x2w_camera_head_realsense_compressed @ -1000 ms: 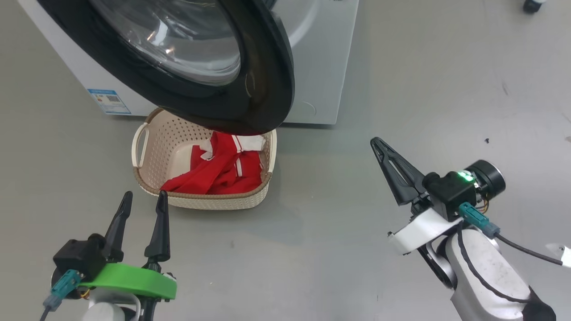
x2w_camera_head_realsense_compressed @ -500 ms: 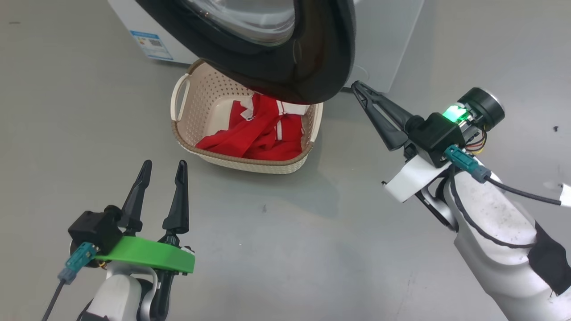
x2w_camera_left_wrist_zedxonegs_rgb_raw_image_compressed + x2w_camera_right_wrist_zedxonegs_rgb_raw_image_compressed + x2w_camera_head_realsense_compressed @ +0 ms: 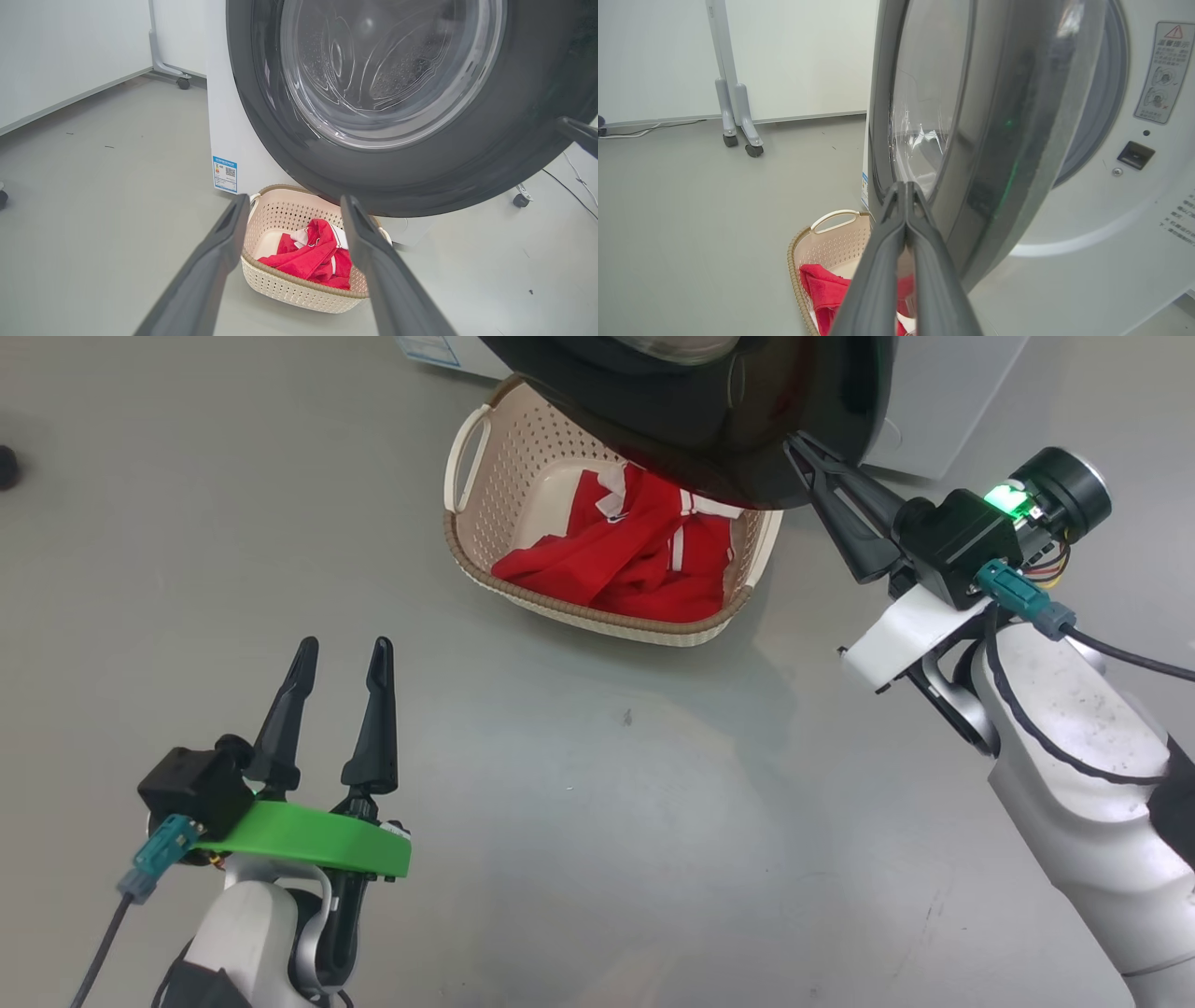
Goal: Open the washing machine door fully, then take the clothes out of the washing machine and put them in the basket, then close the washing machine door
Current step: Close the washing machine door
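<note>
The red sports-jersey clothes (image 3: 635,560) with white trim lie crumpled inside the small cream perforated plastic basket (image 3: 509,476). The basket stands on the grey floor (image 3: 597,784) beneath the open round washing machine door (image 3: 709,420) with its glossy black rim, in front of the big white washing machine (image 3: 943,401). The left pincer (image 3: 344,649) hovers released, fingers apart, well short of the basket. The right pincer (image 3: 795,441) is clenched on nothing, its tip at the door's lower rim; whether it touches cannot be told
</note>
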You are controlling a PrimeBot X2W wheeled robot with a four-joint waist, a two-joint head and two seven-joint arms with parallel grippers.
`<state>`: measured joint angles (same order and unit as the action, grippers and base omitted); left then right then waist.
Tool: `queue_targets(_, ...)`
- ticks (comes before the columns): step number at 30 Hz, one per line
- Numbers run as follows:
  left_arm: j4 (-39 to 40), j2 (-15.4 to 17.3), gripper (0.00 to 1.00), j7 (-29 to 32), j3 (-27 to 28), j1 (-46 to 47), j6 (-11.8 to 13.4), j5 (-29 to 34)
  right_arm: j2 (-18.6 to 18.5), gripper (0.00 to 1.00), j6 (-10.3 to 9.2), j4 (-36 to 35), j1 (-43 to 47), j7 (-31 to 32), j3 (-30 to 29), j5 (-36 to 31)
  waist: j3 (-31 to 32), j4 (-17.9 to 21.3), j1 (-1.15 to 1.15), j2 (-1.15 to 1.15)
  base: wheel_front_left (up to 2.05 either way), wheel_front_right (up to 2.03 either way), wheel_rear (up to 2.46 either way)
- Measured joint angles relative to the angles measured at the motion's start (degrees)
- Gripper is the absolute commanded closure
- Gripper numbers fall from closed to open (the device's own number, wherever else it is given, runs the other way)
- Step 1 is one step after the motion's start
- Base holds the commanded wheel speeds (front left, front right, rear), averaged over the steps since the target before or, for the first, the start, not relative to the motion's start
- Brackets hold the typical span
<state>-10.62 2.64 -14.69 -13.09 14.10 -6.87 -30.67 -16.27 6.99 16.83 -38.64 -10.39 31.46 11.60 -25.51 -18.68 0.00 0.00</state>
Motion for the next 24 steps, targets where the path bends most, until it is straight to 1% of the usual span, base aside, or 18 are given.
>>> queue_targets(7, -0.8, -0.2, 0.00, 0.0, 0.4, 0.3, 0.0, 0.0, -0.4, 1.00, 0.00, 2.4, -2.3, -0.4, -0.6, 1.2, -1.4, -1.3, 0.00, 0.00, 0.00, 0.00, 0.00)
queue_targets(14, -0.8, -0.3, 0.00, 0.0, 0.4, 0.6, 0.0, 0.0, -0.5, 1.00, 0.02, 3.4, -4.3, -0.8, -1.3, 2.5, -2.5, -1.4, 0.00, 0.00, 0.00, 0.00, 0.00)
queue_targets(17, -0.6, -0.4, 0.00, 0.0, 0.4, 0.8, 0.0, 0.0, -0.7, 1.00, 0.48, 3.8, -5.4, -0.9, -1.7, 2.5, -3.2, -1.4, 0.00, 0.00, 0.00, 0.00, 0.00)
queue_targets(24, 0.0, -0.6, 0.00, 0.0, 0.6, 2.1, -0.1, 0.0, -2.0, 1.00, 0.51, 4.1, -8.8, -0.9, -2.6, 2.5, -5.5, -1.5, 0.00, 0.00, 0.00, 0.00, 0.00)
